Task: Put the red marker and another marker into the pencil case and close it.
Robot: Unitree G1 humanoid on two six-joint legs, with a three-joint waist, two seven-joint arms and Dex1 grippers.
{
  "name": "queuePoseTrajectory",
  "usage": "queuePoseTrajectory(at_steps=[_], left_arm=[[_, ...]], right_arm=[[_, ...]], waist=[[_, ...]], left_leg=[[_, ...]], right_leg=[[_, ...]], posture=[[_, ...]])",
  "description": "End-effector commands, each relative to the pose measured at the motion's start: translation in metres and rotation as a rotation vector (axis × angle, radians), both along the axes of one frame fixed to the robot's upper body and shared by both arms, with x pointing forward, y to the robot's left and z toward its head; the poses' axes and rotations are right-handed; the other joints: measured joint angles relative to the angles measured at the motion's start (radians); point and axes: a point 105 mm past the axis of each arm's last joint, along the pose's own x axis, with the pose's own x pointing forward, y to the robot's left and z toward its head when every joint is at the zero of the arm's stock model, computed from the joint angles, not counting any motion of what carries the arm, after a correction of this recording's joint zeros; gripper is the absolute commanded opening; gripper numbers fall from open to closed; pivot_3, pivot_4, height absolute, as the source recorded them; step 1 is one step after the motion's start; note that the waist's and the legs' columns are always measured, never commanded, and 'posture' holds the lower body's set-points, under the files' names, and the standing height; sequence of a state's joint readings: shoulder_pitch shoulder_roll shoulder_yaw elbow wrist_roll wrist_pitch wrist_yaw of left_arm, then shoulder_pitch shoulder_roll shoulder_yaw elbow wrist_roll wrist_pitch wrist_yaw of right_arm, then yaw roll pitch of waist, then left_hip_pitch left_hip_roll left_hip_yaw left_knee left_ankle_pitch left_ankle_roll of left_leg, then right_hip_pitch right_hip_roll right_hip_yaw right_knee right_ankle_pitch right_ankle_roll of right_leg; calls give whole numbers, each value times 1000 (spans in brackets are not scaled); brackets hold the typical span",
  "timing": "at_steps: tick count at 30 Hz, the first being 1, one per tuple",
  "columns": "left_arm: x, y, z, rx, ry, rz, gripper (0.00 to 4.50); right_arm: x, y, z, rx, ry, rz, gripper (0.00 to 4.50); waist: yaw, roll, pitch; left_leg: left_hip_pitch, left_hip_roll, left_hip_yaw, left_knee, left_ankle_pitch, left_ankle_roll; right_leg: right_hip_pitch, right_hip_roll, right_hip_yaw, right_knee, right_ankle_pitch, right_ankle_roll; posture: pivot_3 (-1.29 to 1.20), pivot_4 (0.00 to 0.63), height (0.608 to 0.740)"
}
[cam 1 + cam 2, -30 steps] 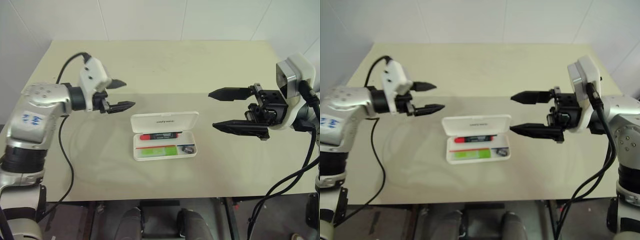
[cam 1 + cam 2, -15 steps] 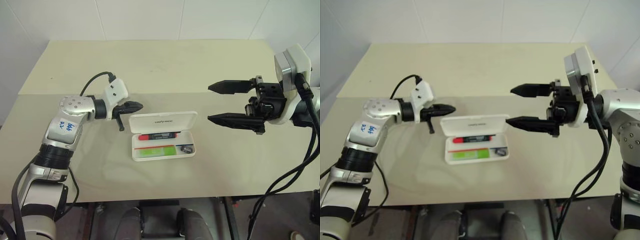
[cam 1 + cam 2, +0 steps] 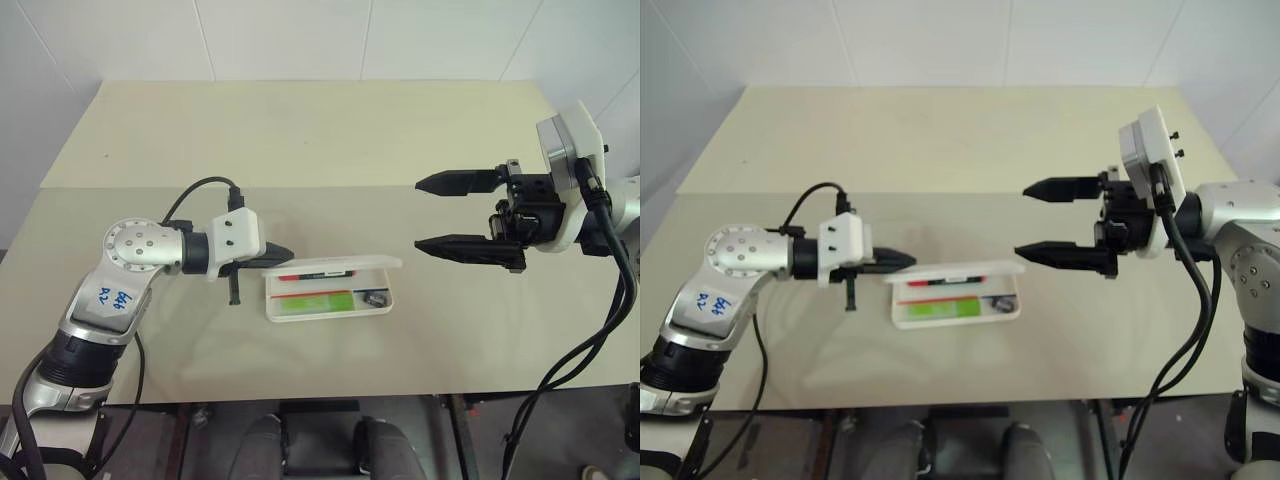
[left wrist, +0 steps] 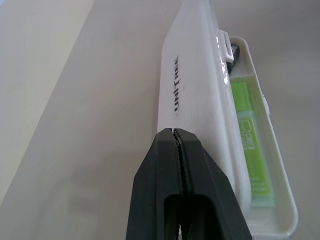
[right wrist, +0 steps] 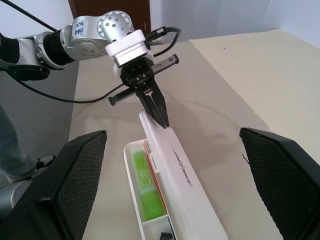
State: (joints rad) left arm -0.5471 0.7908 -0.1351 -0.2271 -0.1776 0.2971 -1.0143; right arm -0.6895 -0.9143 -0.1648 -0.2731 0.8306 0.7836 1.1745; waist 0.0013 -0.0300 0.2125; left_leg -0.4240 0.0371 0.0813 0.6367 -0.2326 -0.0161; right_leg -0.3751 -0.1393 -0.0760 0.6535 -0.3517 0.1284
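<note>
My left end effector (image 3: 284,252) is clenched, its two black fingers pressed flat together with nothing between them. The tips sit against the back of the hinged lid of the flat white hard plastic pencil case (image 3: 330,300), at the lid's left end. The lid is tilted well down over the tray but not shut — a gap remains along the front edge. In my left wrist view the closed fingers (image 4: 187,200) point along the lid's outer face, where small dark lettering runs lengthwise.

Inside the tray I can see the short, chunky lime-green highlighter (image 3: 314,301) lying along the front wall, and behind it, mostly shaded by the lid, a strip of the slim red marker with the black cap (image 3: 300,277). A small dark metallic bit (image 3: 374,297) sits in the compartment at the tray's right end.

My right end effector (image 3: 440,213) is released, its black fingers spread wide — one above the other as I see them from the head camera. It hangs in the air, well apart from the case, pointing left toward it and holding nothing.

The case rests on the pale beige worktop (image 3: 300,140), near its front middle.
</note>
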Motion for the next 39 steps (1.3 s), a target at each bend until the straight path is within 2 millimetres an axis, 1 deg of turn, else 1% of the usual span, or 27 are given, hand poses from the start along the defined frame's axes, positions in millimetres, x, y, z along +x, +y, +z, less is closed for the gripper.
queuePoseTrajectory(at_steps=[1, 4, 5, 8, 10, 17, 21, 24, 27, 31, 37, 39], left_arm=[[0, -5, -14, 74, -52, 8, 43], [4, -8, -32, 88, -54, 28, 43], [6, -7, -43, 109, -50, 39, 43], [12, -4, -69, 165, -56, 79, 43], [15, -4, -74, 145, -42, 106, 43], [11, -5, -74, 122, -12, 98, 43], [7, -4, -71, 90, 1, 99, 43], [-1, -9, -76, 109, 10, 55, 43], [-5, -20, -72, 51, 25, 35, 43], [-9, -21, -76, 60, 30, 32, 43], [-9, -24, -69, 37, 19, 31, 43], [-7, -21, -62, 4, 16, 51, 43]], right_arm=[[-3, 2, 8, -11, -53, 12, 4500], [-2, 3, 6, -15, -51, 14, 4500], [-2, 4, 5, -18, -48, 15, 4500], [-4, 5, 2, -36, -43, 25, 4500], [-3, 5, 2, -41, -41, 23, 4500], [-1, 5, -2, -69, -37, 17, 4500], [4, 3, -15, -130, -15, 6, 4500], [7, 2, -15, -133, -16, 3, 4500], [9, 1, -17, -139, -13, 0, 4500], [12, 2, -18, -143, -14, -4, 4500], [13, 3, -18, -144, -17, -6, 4500], [13, 3, -17, -140, -19, -3, 4500]], waist=[[0, 0, 0], [0, 0, 0], [0, 0, 0], [0, 0, -1], [2, 1, -3], [0, 1, -7], [-1, 1, -7], [-4, 1, -7], [-2, 2, -8], [1, 2, -8], [1, 2, -8], [1, 2, -8]], left_leg=[[0, 0, 0, 0, 0, 0], [0, 0, 0, 0, 0, 0], [0, 0, 0, 0, 0, 0], [0, 0, 0, 0, 0, 0], [2, 0, 0, 0, 0, 0], [3, 0, 0, 1, 0, 1], [3, 0, 0, 1, 0, 1], [3, 0, 0, 1, 0, 1], [3, 1, 0, 1, 0, 1], [2, 0, 0, 1, 0, 1], [2, 0, 0, 1, 0, 1], [2, 0, 0, 1, 0, 1]], right_leg=[[0, 0, 0, 0, 0, 0], [0, 0, 0, 0, 0, 0], [0, 0, 0, 0, 0, 0], [0, 0, 0, 0, 0, 0], [1, 0, 0, 0, 0, 0], [2, 0, 0, 0, 0, 0], [2, 0, 0, 0, 0, 0], [2, 0, 0, 0, 0, 0], [2, 0, 0, 0, 0, 0], [2, -1, 0, 0, 0, 0], [2, -1, 0, -1, 0, 0], [2, -1, 0, 0, 0, 0]], posture=[[0, 150, 740], [0, 150, 740], [0, 150, 740], [0, 150, 740], [0, 150, 740], [0, 150, 740], [0, 150, 740], [0, 150, 740], [0, 150, 740], [0, 150, 740], [0, 150, 740], [0, 150, 740]])
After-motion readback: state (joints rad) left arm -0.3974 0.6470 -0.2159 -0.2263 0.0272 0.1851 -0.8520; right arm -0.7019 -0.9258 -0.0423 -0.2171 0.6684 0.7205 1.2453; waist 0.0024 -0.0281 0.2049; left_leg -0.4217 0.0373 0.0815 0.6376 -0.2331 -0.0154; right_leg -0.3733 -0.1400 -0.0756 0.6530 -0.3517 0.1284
